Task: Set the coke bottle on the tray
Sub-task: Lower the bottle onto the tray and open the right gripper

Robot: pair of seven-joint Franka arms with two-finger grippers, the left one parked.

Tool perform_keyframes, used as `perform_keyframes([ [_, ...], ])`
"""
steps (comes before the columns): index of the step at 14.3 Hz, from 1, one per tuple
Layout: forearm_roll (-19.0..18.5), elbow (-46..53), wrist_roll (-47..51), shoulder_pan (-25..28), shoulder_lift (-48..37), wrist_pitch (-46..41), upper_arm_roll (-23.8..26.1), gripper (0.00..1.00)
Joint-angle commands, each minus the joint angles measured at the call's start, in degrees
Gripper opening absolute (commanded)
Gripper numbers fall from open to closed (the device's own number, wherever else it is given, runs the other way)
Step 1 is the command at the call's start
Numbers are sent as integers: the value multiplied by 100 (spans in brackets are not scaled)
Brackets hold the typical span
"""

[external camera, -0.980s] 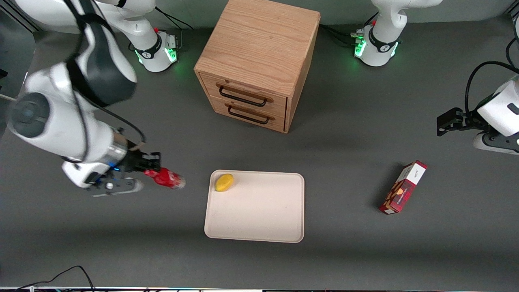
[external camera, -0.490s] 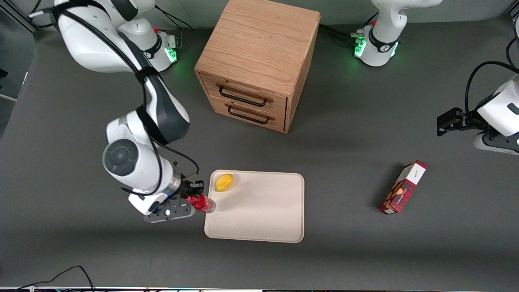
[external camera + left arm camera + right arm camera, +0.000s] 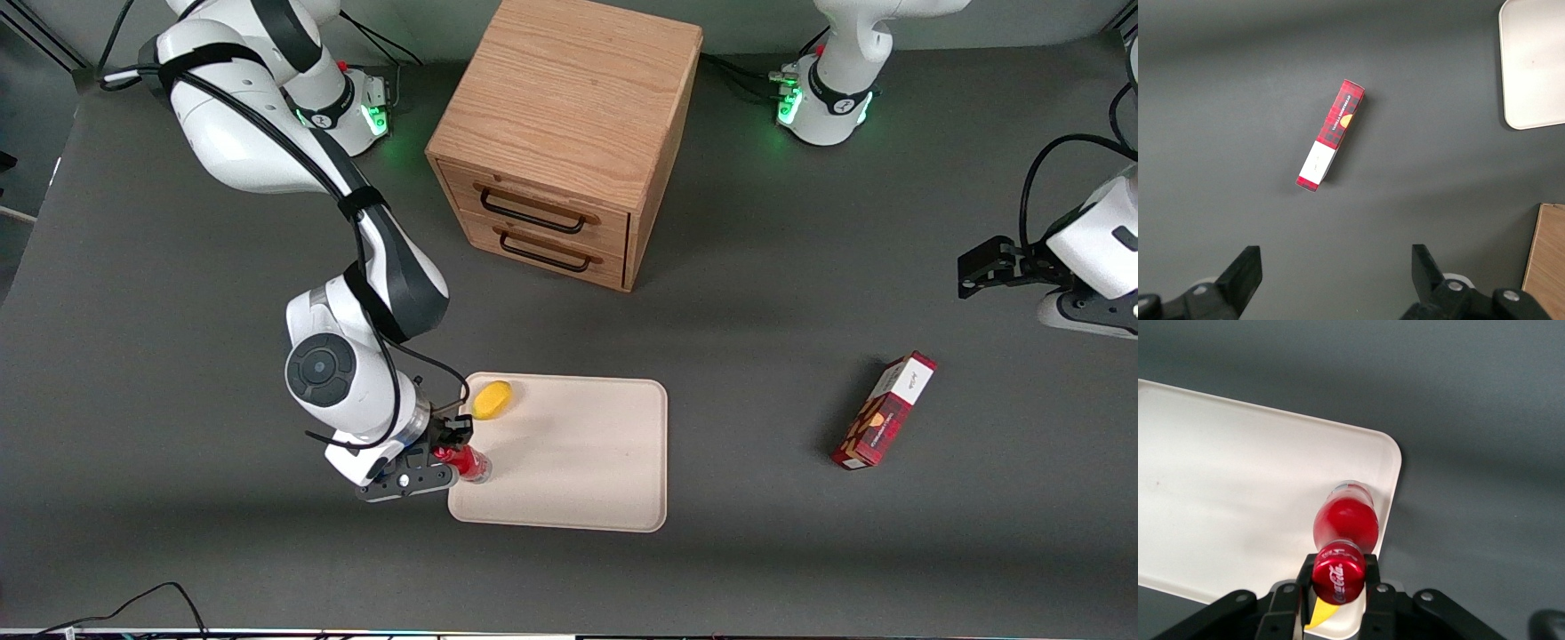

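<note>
The hand (image 3: 447, 455) is gripping the coke bottle (image 3: 468, 462) by its neck, just under the red cap, with a finger pressing on each side, as the right wrist view shows. It is hanging over the tray (image 3: 578, 498) at the edge nearest the working arm, close to the corner nearer the front camera.

The bottle (image 3: 1345, 523) is standing roughly upright, base down, over the cream surface just inside the rim (image 3: 1395, 473). Whether the base is already touching the tray or hovering slightly above it cannot be told from these views.

So the carrying part is looking essentially finished: the bottle is sitting inside the tray's outline (only barely, near the rim). What is remaining, by my judgement, is setting it fully down, opening the fingers and lifting clear without tipping it.

A yellow lemon-like object (image 3: 492, 399) is lying on the tray too, near the corner toward the wooden drawer cabinet (image 3: 562, 133), apart from the bottle. A red patterned carton (image 3: 883, 422) is lying on the desk (image 3: 782, 311) toward the parked arm's end.
</note>
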Motion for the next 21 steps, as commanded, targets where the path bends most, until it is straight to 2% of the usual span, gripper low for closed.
perform_keyframes([
  [1,-114,258,125,163,168,24,-99,0],
  [2,-114,258,125,163,186,24,-99,8],
  [4,-131,240,125,163,195,33,-99,38],
  [5,-140,240,125,154,195,85,-90,49],
  [7,-123,223,133,110,169,103,-90,86],
  [10,-79,214,133,66,-234,-97,-81,99],
  [13,-26,136,81,-231,-813,-1193,-2,100],
  [14,174,-48,72,-442,-1112,-1606,103,100],
  [16,465,-818,-59,-1030,-1901,-1830,226,100],
  [18,457,-1873,-349,-1645,-2833,-1927,463,100],
  [21,440,-2886,-570,-2121,-3941,-1944,508,100],
])
